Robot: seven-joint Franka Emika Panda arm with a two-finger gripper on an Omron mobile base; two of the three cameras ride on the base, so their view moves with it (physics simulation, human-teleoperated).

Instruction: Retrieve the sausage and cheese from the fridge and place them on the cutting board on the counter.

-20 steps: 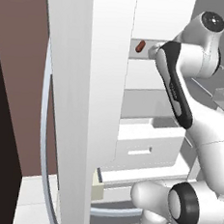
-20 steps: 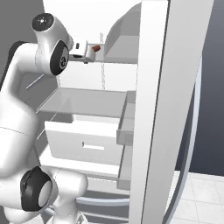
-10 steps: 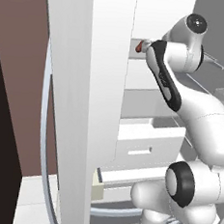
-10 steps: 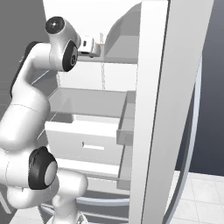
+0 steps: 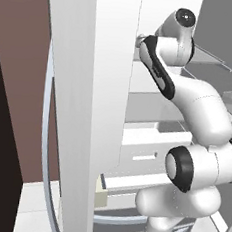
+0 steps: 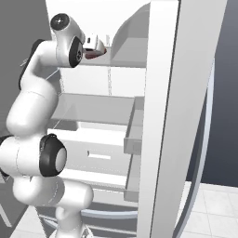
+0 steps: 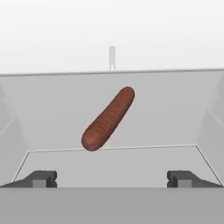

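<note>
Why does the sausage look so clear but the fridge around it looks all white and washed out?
In the hand view the sausage is sharp and evenly lit, with almost no shadow on the pale shelf; the fridge's back wall fades into flat white. In the right base view the sausage is just a small red sliver by the gripper.

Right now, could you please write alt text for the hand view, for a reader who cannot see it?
A slim reddish-brown sausage lies diagonally on a pale grey shelf inside the white fridge. The open gripper faces it, dark fingertips wide apart, touching nothing.
</note>
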